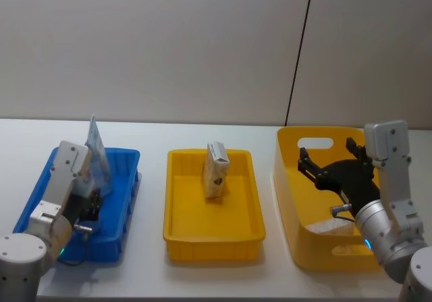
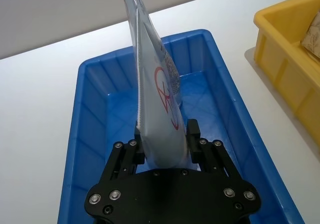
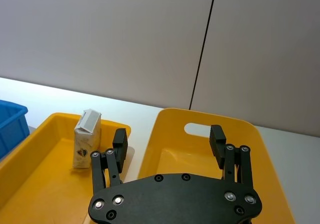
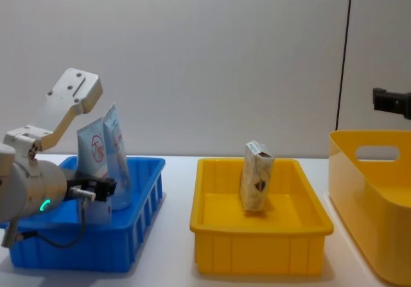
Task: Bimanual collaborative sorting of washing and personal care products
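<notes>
Near side at 9 o'clock, the pale-blue tube (image 2: 155,83) is clamped on end by the left tool (image 2: 166,134) inside the blue tray (image 2: 107,124). Over at 3 o'clock the right tool (image 3: 168,135) is held wide open above the deep yellow bin (image 1: 285,173). A bit farther back, around 12, a beige carton (image 1: 216,170) is stood upright in the middle yellow tray (image 1: 182,207).

No words can be read; the tube (image 2: 154,114) bears a red circular logo (image 2: 164,86).

Lab-style test bench: bare white table (image 1: 152,200), plain grey wall panels (image 1: 169,45), blue tray (image 1: 128,155), yellow tray (image 1: 177,238)
</notes>
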You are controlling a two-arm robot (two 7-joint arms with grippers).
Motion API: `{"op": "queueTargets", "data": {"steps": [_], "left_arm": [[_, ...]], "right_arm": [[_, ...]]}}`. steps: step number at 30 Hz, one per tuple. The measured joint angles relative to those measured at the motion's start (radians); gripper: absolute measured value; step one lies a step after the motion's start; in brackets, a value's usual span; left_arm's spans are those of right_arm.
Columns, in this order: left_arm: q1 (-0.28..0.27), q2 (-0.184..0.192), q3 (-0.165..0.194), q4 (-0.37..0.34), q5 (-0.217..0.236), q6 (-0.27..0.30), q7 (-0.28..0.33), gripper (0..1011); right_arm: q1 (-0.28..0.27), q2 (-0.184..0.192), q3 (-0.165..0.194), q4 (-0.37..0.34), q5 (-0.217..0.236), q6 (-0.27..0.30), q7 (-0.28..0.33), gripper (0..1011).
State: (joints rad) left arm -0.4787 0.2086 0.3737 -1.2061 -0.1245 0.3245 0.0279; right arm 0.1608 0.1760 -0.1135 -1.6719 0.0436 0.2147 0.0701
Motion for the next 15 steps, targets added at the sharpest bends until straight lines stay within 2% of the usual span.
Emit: {"op": "queueTargets", "data": {"steps": [5, 15], "left_arm": [[-0.005, -0.007, -0.002, 0.01, 0.006, 0.006, 0.003, 409], [-0.007, -0.013, -0.008, 0.018, 0.014, 0.005, 0.005, 356]], "right_arm": [[0.0, 0.0, 0.0, 0.0, 0.0, 0.0, 0.0, 1002], [0.0, 0.0, 0.0, 0.0, 0.0, 0.0, 0.0, 1002]]}}
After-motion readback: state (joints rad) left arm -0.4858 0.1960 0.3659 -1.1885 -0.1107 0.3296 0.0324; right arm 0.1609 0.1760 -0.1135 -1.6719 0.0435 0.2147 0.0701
